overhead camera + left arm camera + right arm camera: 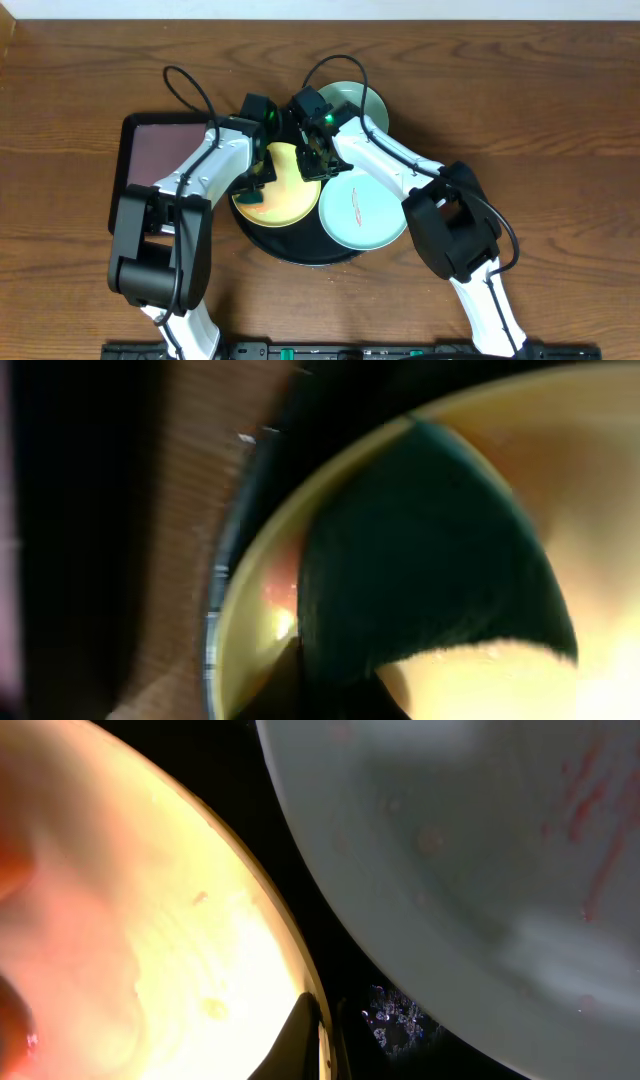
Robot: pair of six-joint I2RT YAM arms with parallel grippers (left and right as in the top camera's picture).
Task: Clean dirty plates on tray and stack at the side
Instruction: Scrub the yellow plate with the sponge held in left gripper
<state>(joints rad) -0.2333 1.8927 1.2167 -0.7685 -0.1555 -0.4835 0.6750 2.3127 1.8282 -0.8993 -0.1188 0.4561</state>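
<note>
The pale yellow plate (285,195) lies on the left of the round black tray (290,245). A light blue plate (365,210) with a red smear lies on the tray's right. A second mint plate (345,97) sits at the back, partly under the right arm. My left gripper (255,185) is over the yellow plate's left edge, shut on a dark green cloth (430,560) that rests on the plate (250,630). My right gripper (315,165) is shut on the yellow plate's right rim (150,920), its fingers (320,1040) on either side of it, next to the blue plate (450,870).
A rectangular maroon tray (160,160) with a black rim lies left of the round tray, under the left arm. Both arms cross over the tray's back half. Bare wooden table (560,120) surrounds the trays.
</note>
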